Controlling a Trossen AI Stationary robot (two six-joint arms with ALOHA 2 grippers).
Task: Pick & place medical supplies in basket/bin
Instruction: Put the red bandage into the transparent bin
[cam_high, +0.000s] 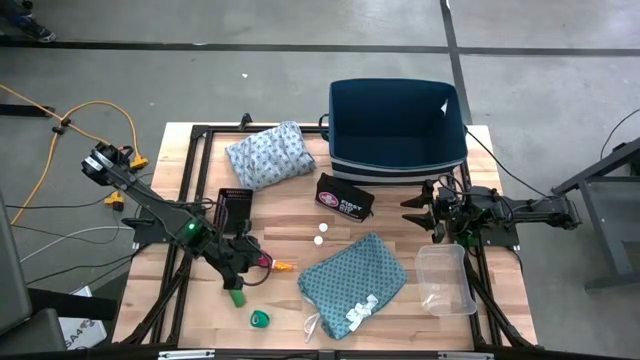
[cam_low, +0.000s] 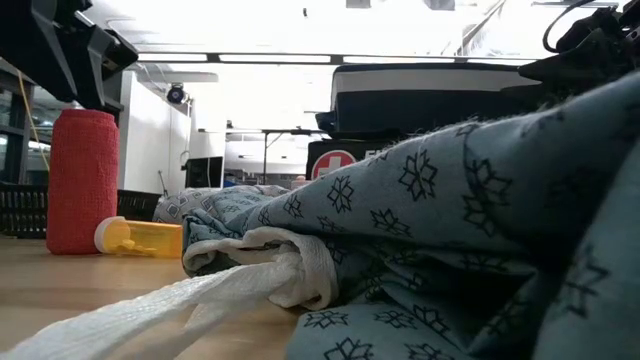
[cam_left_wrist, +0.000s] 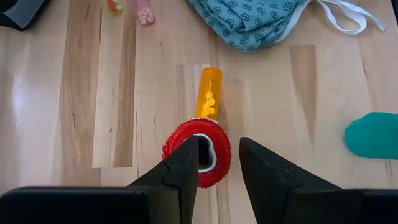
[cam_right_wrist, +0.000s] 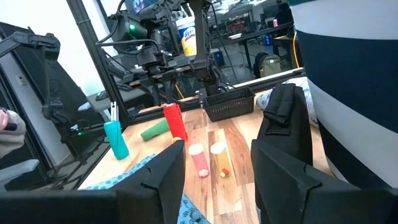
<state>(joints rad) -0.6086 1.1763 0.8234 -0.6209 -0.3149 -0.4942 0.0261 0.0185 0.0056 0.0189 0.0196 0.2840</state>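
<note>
Where the camera looks down from above, the left claw (cam_high: 243, 262) hangs over the table just to the left of the teal cloth (cam_high: 352, 280). An orange pill bottle (cam_high: 282, 266) lies between the two. A green roll (cam_high: 236, 296) lies on the same side of the cloth, a little nearer the table's front edge. The right claw (cam_high: 420, 212) waits beyond the cloth's far right corner, beside the blue bin (cam_high: 398, 120). A pale blue-grey cloth (cam_high: 268, 155) lies well behind the teal one, left of the bin.

Low view: a red roll (cam_low: 82, 180) stands upright on the table, left of the teal cloth. The pill bottle lies touching the roll's foot. The left claw's dark body sits directly above the roll; contact cannot be judged.

Left wrist view: the claw's fingers (cam_left_wrist: 186, 162) stand partly spread over the roll's top. One is above its hollow core and the other is outside its rim. Nothing is clamped.

Right wrist view: the fingers are apart with nothing between them, pointing across the table past the teal cloth toward the red roll.
</note>
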